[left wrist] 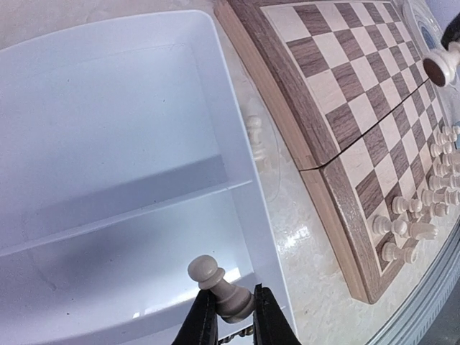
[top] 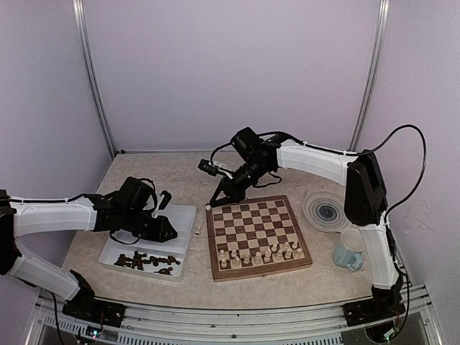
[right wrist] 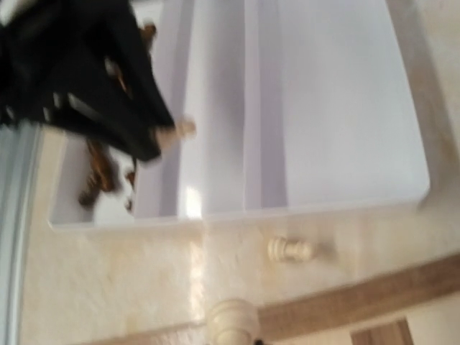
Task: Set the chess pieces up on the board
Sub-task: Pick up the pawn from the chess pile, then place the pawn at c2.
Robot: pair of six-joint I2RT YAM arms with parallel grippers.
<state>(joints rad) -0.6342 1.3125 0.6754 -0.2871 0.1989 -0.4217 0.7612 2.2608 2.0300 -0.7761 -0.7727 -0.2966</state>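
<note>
- The left tool (left wrist: 235, 302) is clenched on a cream pawn (left wrist: 214, 282). It pinches the pawn low down near the base, so the round head pokes out past the fingers and sits a bit tilted.
- That pawn is above the white tray (left wrist: 108, 144), close to the tray wall that faces the board. The top view puts it over the near-right part of the tray.
- The right tool (top: 210, 204) is squeezed closed as well, holding a pale piece (left wrist: 440, 65). Its own wrist view is pretty smeared, so I can't say what kind of piece it is.
- That one is right at the far-left corner of the board (top: 259, 215). It's held clear above the wood, not touching it.
- The cream chessmen (top: 259, 254) stand in two rows along the board's near edge.
- The dark chessmen (top: 147, 261) lie in a loose heap in the tray's near compartment.
- One stray cream piece (left wrist: 254, 136) is lying on its side on the worktop (top: 165, 176), in the gap between tray and board and just beside the tray wall.
- Off to the right of the board there's a round plate (top: 325, 210), and a mug (top: 349, 249) nearer the front. Neither touches the board.
</note>
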